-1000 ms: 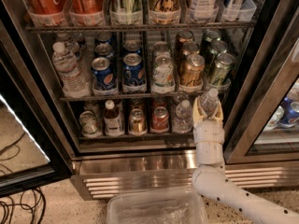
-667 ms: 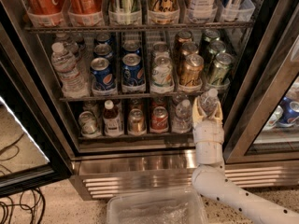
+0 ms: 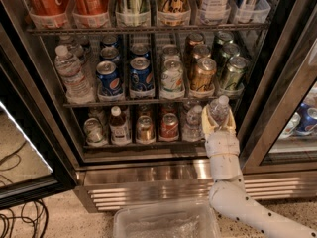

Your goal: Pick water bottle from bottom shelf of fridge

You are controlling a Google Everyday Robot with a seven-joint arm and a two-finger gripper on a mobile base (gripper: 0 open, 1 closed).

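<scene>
The fridge (image 3: 163, 180) stands open, with wire racks full of drinks. The bottom shelf (image 3: 143, 144) holds cans and small bottles. My gripper (image 3: 218, 124) is at the right end of that shelf, its pale fingers (image 3: 205, 124) shut around the water bottle (image 3: 218, 110), a small clear ribbed bottle with a white cap. The bottle stands upright between the fingers, at the shelf's front edge. Another small clear bottle (image 3: 192, 123) stands just left of it on the shelf.
A dark-liquid bottle (image 3: 118, 126) and cans (image 3: 169, 126) fill the rest of the bottom shelf. A taller clear bottle (image 3: 71, 74) and cans sit on the rack above. The glass door (image 3: 22, 133) hangs open at left. A clear plastic bin (image 3: 166, 223) lies below. Cables (image 3: 20, 222) lie on the floor.
</scene>
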